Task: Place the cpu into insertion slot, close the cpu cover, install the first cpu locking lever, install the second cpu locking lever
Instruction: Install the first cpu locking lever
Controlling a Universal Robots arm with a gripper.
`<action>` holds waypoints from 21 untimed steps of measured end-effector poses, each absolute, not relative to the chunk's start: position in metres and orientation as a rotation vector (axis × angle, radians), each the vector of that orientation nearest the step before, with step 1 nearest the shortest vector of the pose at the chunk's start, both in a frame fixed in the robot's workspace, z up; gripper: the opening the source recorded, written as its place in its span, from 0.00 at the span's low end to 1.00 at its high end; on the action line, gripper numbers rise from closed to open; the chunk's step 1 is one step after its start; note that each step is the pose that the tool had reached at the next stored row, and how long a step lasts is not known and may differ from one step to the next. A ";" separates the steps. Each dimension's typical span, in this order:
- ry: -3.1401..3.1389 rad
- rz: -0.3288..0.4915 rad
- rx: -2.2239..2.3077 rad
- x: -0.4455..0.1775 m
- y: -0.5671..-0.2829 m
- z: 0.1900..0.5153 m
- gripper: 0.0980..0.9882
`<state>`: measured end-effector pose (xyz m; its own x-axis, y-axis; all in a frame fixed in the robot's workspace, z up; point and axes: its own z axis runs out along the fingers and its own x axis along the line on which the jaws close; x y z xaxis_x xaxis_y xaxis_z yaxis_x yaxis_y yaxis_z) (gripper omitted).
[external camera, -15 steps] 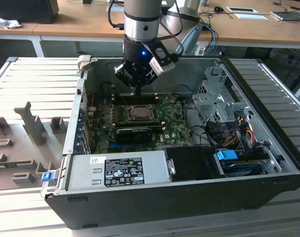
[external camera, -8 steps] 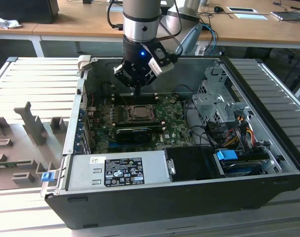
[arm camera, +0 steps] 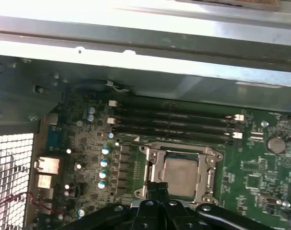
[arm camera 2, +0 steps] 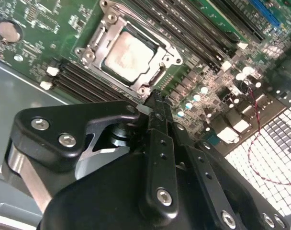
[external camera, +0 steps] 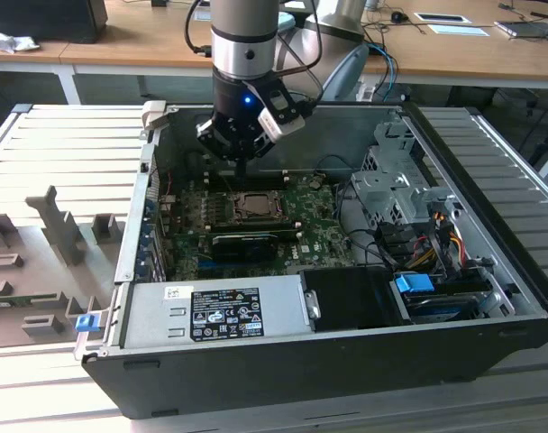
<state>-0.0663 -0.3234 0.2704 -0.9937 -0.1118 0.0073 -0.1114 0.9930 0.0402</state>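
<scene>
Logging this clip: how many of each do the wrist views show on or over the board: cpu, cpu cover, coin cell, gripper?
cpu: 1
cpu cover: 1
coin cell: 1
gripper: 1
Total: 4

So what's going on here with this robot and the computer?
A robot arm reaches into an open computer case, its end effector shut and poised at one edge of the insertion slot on the motherboard. The cpu already sits in the slot, and the cpu cover lies flat around it.
</scene>
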 end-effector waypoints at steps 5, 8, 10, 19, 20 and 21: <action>-3.128 -0.065 0.175 -0.080 -0.323 0.269 0.01; -3.130 -0.065 0.175 -0.086 -0.323 0.269 0.01; -3.131 -0.065 0.175 -0.088 -0.323 0.269 0.01; -3.133 -0.064 0.176 -0.098 -0.323 0.269 0.01; -3.133 -0.065 0.176 -0.100 -0.323 0.269 0.01; -3.133 -0.064 0.176 -0.101 -0.323 0.269 0.01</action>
